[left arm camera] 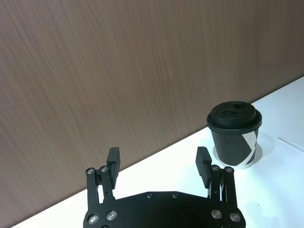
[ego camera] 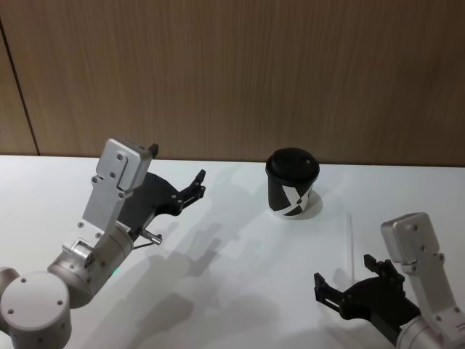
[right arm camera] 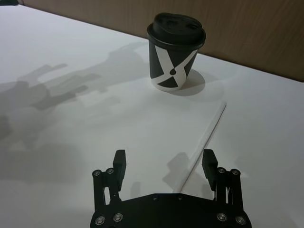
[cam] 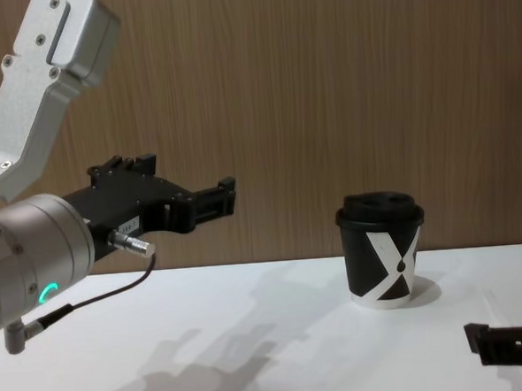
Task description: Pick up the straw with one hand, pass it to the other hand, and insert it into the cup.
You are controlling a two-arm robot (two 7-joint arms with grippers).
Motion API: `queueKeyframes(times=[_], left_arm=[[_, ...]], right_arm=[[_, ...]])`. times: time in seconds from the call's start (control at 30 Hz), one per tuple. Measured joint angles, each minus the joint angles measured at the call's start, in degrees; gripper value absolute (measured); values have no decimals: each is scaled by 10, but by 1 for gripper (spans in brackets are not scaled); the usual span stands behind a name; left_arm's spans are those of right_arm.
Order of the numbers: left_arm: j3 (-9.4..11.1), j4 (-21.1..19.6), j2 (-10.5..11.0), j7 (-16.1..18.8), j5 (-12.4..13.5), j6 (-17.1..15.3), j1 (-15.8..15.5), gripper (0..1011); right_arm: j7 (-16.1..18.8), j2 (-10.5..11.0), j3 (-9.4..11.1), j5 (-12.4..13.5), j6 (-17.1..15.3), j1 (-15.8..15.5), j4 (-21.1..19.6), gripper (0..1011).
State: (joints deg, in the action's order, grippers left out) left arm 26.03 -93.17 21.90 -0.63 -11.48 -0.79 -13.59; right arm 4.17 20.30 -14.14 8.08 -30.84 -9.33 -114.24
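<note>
The white straw [right arm camera: 204, 142] lies flat on the white table, to the right of the cup [ego camera: 292, 182] and pointing roughly toward the back wall. The cup stands upright with its black lid on [right arm camera: 175, 52]. My right gripper [right arm camera: 164, 161] hangs open just above the table at the front right [ego camera: 345, 276], and the straw's near end reaches into the gap between its fingers, untouched. My left gripper [ego camera: 197, 185] is held up off the table on the left, open and empty [left arm camera: 158, 161], pointing toward the cup [left arm camera: 235, 135].
A wood-panelled wall [ego camera: 240, 73] runs right behind the table's far edge, close behind the cup. A thin black cable with a steel plug [cam: 131, 245] hangs off the left wrist. The table [ego camera: 218, 291] is bare between the two arms except for the cup and the straw.
</note>
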Motion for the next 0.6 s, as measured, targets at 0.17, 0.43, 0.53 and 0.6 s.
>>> queueKeyframes(times=[0.17,0.43,0.53,0.6], left_arm=[[0,0,0,0,0,0,0,1000],[0,0,0,0,0,0,0,1000],[0,0,0,0,0,0,0,1000],[0,0,0,0,0,0,0,1000]], right_arm=[[-10,-11,-1,-6,-15,3,8,1001],[-23,-22,-4,-17,-27,6,21,1001],[-28,-25,-4,-21,-31,7,26,1001],[-31,-28,-3,-23,-33,8,28,1001]])
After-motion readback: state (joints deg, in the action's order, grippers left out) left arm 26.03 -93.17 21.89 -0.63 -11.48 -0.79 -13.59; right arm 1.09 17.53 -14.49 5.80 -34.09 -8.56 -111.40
